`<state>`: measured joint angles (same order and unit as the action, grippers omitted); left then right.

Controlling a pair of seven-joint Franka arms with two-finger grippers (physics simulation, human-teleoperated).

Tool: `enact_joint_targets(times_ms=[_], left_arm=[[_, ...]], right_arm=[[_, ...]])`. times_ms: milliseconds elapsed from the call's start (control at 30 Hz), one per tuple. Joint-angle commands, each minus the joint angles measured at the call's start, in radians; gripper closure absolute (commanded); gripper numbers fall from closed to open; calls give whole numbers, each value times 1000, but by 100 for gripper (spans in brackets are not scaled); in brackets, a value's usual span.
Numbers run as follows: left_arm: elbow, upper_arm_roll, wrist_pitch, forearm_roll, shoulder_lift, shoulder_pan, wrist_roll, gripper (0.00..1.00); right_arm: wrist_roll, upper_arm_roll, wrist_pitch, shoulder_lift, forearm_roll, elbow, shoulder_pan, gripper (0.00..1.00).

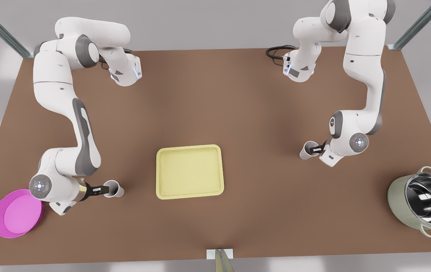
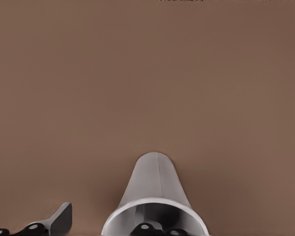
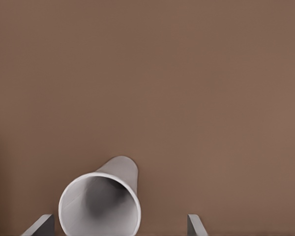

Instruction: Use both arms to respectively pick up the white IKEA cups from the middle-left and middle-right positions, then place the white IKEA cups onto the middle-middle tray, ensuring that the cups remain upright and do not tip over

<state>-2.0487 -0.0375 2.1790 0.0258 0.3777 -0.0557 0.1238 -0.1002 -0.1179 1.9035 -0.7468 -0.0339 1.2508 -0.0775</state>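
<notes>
Two white IKEA cups stand upright on the brown table. One cup point(image 1: 114, 187) point(image 2: 155, 182) is at the front view's left of the pale-yellow tray point(image 1: 189, 172). My left gripper point(image 1: 104, 189) point(image 2: 105, 221) is at its rim, open, with one finger inside the cup and the other finger point(image 2: 61, 219) outside, clear of the wall. The other cup point(image 1: 308, 150) point(image 3: 101, 209) is at the front view's right. There my right gripper point(image 1: 315, 149) point(image 3: 117, 223) is open with the cup between its fingers, nearer one of them. The tray holds nothing.
A magenta bowl point(image 1: 17, 213) lies beside the left arm's wrist near the table's front-left corner. A big steel pot point(image 1: 421, 200) stands at the front right. Bare table separates each cup from the tray.
</notes>
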Motion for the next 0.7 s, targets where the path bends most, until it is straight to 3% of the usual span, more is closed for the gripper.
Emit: enact_joint_targets(times_ms=[0,33,200,300,367,467,567,667], left_arm=[[1,1,13,37,0,-1,-1,53],[1,1,13,75,0,-1,-1,62],[2,4,13,101,4,-4,0,64],[15,5,4,105,-39,-16,-3,79],[36,10,-7,101,-51,-33,5,79],[297,65,-176,98,53,-108,278,79],[527,70,-177,108,204,-302,672,79],[736,171,-174,120,343,-342,965,79]], right_arm=[[13,1,11,0,-3,10,1,0],[13,3,11,0,-3,16,1,0],[13,7,14,-26,-15,35,-7,0],[13,7,17,-46,-15,35,-8,0],[13,9,23,-55,-15,35,-8,0],[13,7,38,-71,-15,35,-11,0],[14,7,54,-89,-14,35,-13,0],[14,7,63,-98,-12,35,-13,0]])
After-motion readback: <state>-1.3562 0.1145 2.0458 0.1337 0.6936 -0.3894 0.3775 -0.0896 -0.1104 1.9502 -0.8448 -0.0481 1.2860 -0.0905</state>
